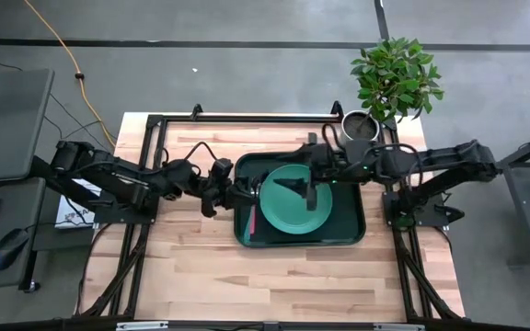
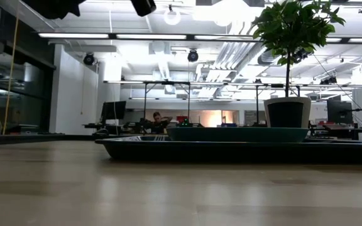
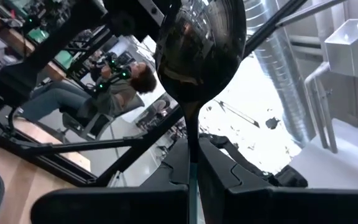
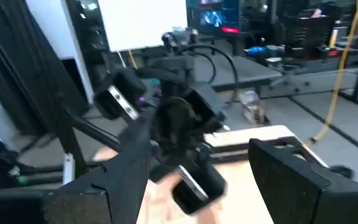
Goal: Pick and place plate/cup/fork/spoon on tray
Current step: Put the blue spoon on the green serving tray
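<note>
Left gripper (image 1: 231, 195) hovering at tray's (image 1: 352, 234) left rim, fingers (image 3: 225, 165) clamping spoon (image 3: 199, 59) by thin handle, dark glossy oval bowl projecting straight out beyond fingertips. Tray lying directly below and rightward: dark green, low-rimmed, rounded corners. Teal plate (image 1: 288, 216) sitting inside, smooth, round. Right gripper (image 1: 309, 188) hanging over plate, fingers spread, holding nothing. Wooden tabletop (image 1: 274, 276).

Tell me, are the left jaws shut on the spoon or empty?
Shut on the spoon: in the left wrist view its handle runs down between the left gripper's jaws, the shiny bowl standing above them.
</note>
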`<state>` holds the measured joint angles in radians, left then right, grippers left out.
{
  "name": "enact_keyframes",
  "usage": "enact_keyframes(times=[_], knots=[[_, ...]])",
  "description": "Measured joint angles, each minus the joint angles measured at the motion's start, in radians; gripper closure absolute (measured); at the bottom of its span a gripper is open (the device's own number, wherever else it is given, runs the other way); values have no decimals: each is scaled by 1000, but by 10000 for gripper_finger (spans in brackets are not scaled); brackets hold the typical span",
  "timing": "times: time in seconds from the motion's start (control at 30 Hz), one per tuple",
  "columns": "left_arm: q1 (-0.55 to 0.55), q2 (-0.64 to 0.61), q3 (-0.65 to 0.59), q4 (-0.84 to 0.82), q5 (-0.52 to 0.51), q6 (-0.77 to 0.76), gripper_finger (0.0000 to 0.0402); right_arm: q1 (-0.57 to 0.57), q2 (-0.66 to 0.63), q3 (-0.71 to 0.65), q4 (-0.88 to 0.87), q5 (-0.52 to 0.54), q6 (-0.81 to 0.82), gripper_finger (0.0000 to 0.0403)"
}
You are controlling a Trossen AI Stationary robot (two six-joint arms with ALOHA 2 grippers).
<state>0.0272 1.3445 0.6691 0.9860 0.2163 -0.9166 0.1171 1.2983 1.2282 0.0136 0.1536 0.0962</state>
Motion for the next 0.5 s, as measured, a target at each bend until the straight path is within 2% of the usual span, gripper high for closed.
enact_keyframes(times=[0.2, 0.5], knots=[[16, 0, 1, -1, 0, -20, 401, -27, 54, 0, 103, -123, 47, 139], [20, 0, 1, -16, 53, -38, 401, -26, 116, 0, 173, -150, 64, 141]])
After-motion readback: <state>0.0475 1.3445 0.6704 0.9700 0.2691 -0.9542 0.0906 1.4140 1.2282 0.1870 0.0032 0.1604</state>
